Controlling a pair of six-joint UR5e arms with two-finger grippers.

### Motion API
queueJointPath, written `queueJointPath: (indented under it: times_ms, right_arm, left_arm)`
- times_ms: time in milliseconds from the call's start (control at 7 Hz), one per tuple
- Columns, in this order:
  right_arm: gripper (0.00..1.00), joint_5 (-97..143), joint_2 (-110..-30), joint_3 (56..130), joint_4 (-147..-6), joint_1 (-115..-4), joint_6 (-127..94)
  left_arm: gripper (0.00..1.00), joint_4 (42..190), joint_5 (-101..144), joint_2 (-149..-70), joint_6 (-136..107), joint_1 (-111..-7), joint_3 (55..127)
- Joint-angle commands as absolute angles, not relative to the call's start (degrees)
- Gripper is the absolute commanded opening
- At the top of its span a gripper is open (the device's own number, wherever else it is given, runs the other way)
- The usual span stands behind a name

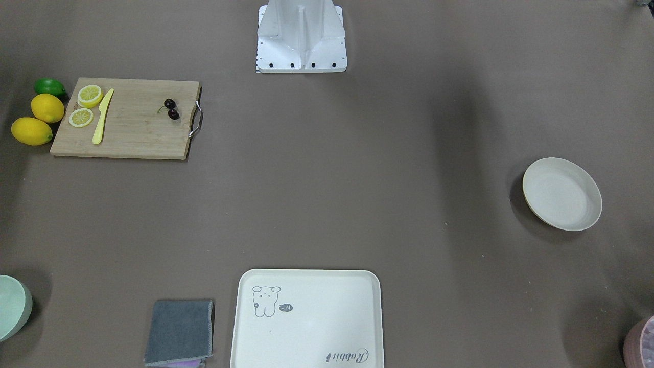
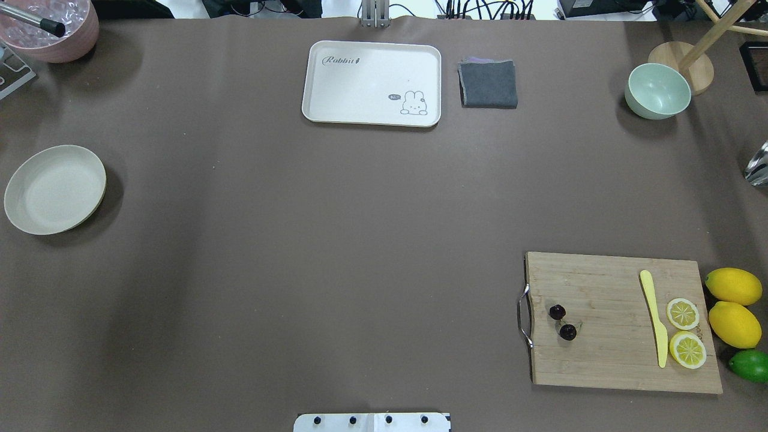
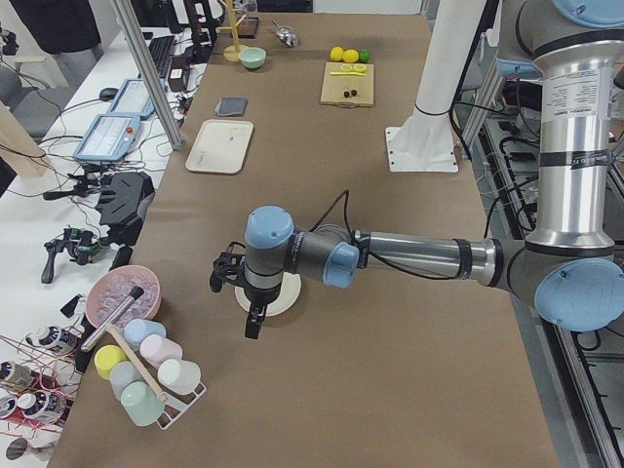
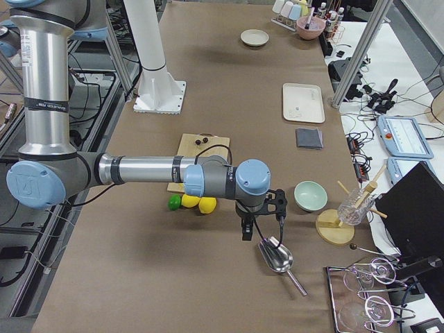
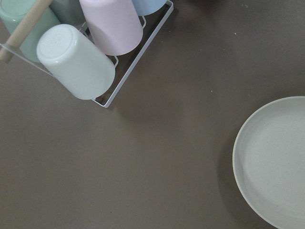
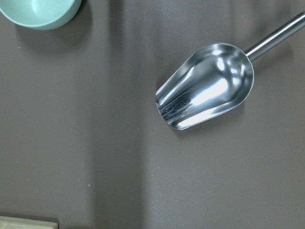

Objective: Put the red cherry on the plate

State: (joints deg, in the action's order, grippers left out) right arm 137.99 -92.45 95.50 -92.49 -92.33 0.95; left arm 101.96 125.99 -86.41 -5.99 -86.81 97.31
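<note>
The red cherry (image 2: pixel 562 321), a pair of tiny dark fruits on thin stems, lies on the wooden cutting board (image 2: pixel 606 354) near its metal handle, also visible in the front view (image 1: pixel 171 109). The plate (image 2: pixel 54 189) is round, cream-white and empty, at the table's far left end. In the exterior left view my left gripper (image 3: pixel 253 324) hangs over the table beside the plate (image 3: pixel 285 300); the left wrist view shows the plate's rim (image 5: pixel 274 162) at the right. My right gripper (image 4: pixel 246 233) hovers past the lemons, far from the cherry (image 4: pixel 202 141). Whether either gripper is open or shut, I cannot tell.
On the board lie a yellow knife (image 2: pixel 654 318) and two lemon slices (image 2: pixel 684 331); two lemons (image 2: pixel 733 306) and a lime (image 2: pixel 750 365) sit beside it. A rabbit tray (image 2: pixel 372 83), grey cloth (image 2: pixel 488 84), green bowl (image 2: pixel 657 91), metal scoop (image 6: pixel 207 86) and cup rack (image 5: pixel 95 52) stand around.
</note>
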Motion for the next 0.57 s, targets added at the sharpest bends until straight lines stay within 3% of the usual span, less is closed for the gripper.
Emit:
queueJointPath:
  times_ms: [0,429]
  right_arm:
    - [1.00,137.99,-92.02,95.54,-92.46,-92.29,0.79]
    - [1.00,137.99,-91.76,95.71,-92.46,-92.29,0.79]
  left_arm:
    - [0.98,101.60,125.95,-86.31,-5.98,-87.10,97.21]
    - [0.98,101.60,125.95,-85.78,-5.98,-87.28,97.21]
